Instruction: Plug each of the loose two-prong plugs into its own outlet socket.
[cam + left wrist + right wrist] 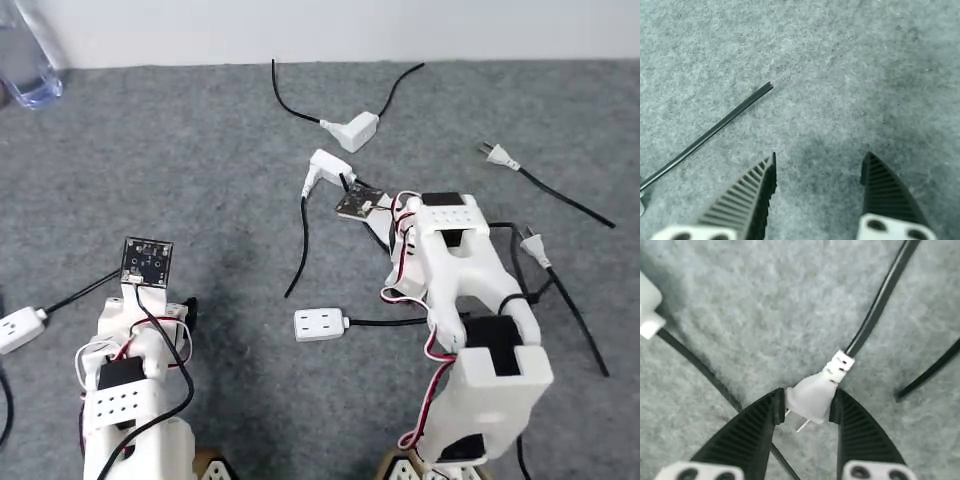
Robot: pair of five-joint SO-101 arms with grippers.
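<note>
My right gripper (809, 392) is part open around a white two-prong plug (812, 390), prongs pointing back between the fingers, its black cord (877, 310) running away over the grey carpet. A white outlet socket (646, 315) lies off to one side. The high view has two more loose plugs (497, 153) (533, 245) at the right, and white sockets at the back (355, 130), just behind the right arm (328, 165), in the middle (320, 324) and at the far left (18, 328). My left gripper (821, 157) hangs open over bare carpet, holding nothing.
A black cord's end (715, 130) lies on the carpet beside the left gripper. Several black cords (565, 290) cross the floor around the right arm (460, 260). A clear plastic bottle (25, 60) stands at the far left corner. A white wall bounds the back.
</note>
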